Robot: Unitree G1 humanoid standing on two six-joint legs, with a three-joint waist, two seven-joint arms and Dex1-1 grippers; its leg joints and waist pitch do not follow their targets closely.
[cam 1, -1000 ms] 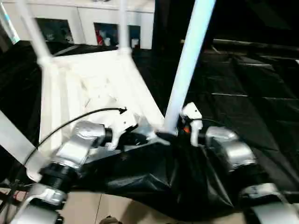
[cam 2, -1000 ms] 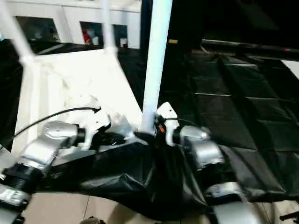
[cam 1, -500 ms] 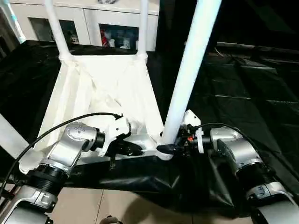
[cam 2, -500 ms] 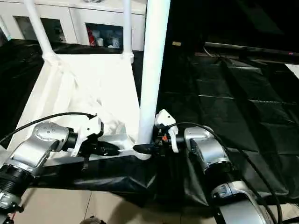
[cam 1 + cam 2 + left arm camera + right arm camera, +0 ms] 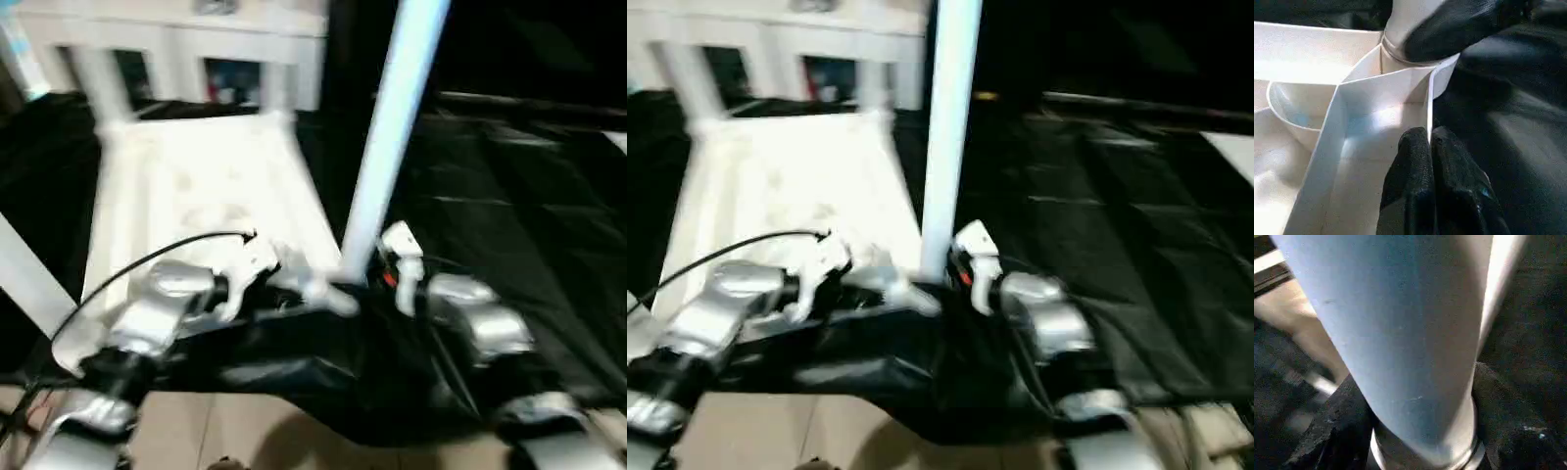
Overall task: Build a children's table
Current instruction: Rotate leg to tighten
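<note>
Clamps right gripper (image 5: 359, 284) tighter than a second ago on the leg (image 5: 387, 147) at the upturned table top's (image 5: 196, 186) 5 o'clock corner, braces the rim with left gripper (image 5: 1429, 147) pressed shut; best pushed home plumb.

Table top (image 5: 196, 186) lay upside down on a sheet (image 5: 509, 196), legs standing up from its corners, nearest leg (image 5: 387, 137) at its near right corner, cabinet (image 5: 176, 44) behind, floor (image 5: 225, 441) in front.

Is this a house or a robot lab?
Probably an indoor room set up for robot practice: a white cabinet with glass doors at the back, crinkly black plastic sheeting over the ground, and pale floor tiles showing nearest the robot.
</note>
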